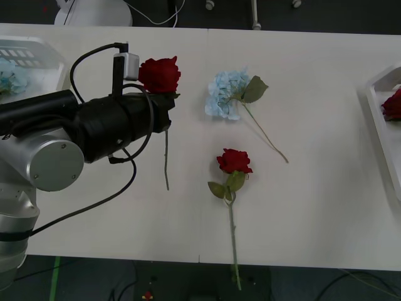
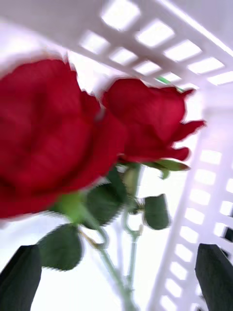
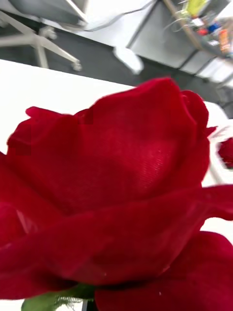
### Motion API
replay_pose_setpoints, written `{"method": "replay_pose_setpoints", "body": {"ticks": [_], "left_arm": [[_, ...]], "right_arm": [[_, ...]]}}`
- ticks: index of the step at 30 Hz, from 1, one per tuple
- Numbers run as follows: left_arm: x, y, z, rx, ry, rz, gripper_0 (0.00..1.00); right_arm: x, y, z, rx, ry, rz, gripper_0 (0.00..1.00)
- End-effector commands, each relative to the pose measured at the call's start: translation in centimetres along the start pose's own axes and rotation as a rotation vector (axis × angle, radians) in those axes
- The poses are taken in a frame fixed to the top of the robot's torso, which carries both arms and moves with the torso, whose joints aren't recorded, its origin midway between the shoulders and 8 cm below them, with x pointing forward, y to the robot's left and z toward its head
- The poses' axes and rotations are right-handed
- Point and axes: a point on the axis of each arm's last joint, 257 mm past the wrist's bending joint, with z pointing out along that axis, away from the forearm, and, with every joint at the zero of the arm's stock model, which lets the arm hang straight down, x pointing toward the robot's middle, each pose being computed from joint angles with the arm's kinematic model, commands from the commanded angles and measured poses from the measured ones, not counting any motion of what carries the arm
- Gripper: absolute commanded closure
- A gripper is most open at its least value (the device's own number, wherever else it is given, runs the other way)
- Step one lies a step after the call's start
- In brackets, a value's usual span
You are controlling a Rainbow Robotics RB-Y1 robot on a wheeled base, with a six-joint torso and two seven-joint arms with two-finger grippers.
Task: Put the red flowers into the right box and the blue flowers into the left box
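My left gripper [image 1: 166, 105], at the table's left, is shut on a red flower [image 1: 160, 74] just under the bloom. Its stem hangs down toward the table, and its bloom [image 3: 121, 194] looms right before the left wrist camera. A second red flower [image 1: 234, 161] lies in the middle of the table. A blue flower [image 1: 225, 94] lies behind it. The right box [image 1: 379, 116] at the right edge holds a red bloom [image 1: 393, 105]. My right gripper [image 2: 119, 250] hangs open over two red flowers [image 2: 145, 121] inside that box [image 2: 194, 63]. The left box [image 1: 44, 53] holds a blue bloom [image 1: 9, 78].
The table's front edge [image 1: 200, 257] runs close below the lying rose, whose stem tip reaches past it. A black cable [image 1: 94, 56] loops above my left wrist. Chair legs and a dark floor lie beyond the far edge.
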Motion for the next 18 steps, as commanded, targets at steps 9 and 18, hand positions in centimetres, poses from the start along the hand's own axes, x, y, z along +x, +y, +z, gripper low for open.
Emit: {"method": "replay_pose_setpoints", "body": {"ticks": [9, 18], "left_arm": [[-5.3, -7.3, 0.7, 0.264, -0.18, -0.073, 1.0], [-6.3, -12.2, 2.8, 0.418, -0.228, -0.254, 1.0]], "right_arm": [[-5.2, 4.6, -13.2, -0.457, -0.093, 0.046, 0.06], [-6.1, 15.5, -19.6, -0.92, -0.208, 0.069, 0.05]]}}
